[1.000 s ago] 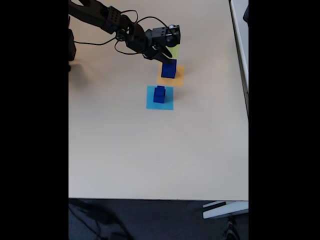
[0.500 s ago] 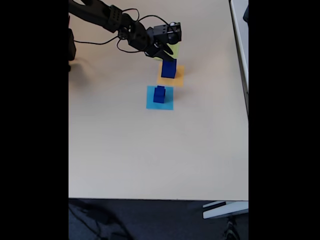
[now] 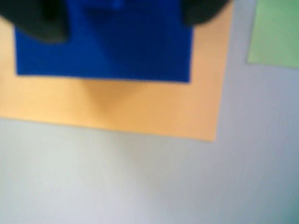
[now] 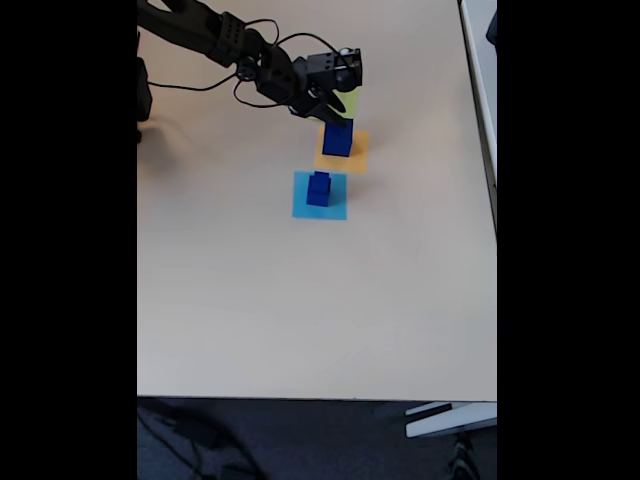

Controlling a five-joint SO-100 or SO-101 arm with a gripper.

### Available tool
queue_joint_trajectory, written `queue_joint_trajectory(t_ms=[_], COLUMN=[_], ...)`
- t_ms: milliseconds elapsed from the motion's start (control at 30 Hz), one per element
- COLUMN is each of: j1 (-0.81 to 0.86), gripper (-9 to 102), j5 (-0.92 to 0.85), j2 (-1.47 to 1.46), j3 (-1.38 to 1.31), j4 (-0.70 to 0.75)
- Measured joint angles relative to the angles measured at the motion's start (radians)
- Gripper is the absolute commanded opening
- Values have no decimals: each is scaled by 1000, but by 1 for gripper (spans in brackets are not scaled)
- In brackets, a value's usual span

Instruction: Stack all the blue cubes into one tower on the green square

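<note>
A big blue cube (image 3: 105, 46) fills the upper left and middle of the wrist view. It sits on an orange square (image 3: 140, 109), which sticks out below it and to its right. Two dark, blurry fingertips (image 3: 39, 21) of the gripper (image 3: 121, 14) come down from the top edge, one at the upper left corner and one at the upper right of the cube. Both overlap the cube's top corners. A corner of the green square (image 3: 275, 32) shows at the upper right of the frame, apart from the orange square. The pale table (image 3: 140, 186) fills the bottom of the frame. Everything looks fuzzy.
</note>
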Motion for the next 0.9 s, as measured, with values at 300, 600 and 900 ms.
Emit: queue_joint_trajectory(t_ms=[300, 600, 900], j1=[-2, 15, 23], gripper=[11, 12, 12], j5=[0, 0, -18], j2=[-6, -6, -6], j3=[0, 0, 0], j4=[14, 38, 54])
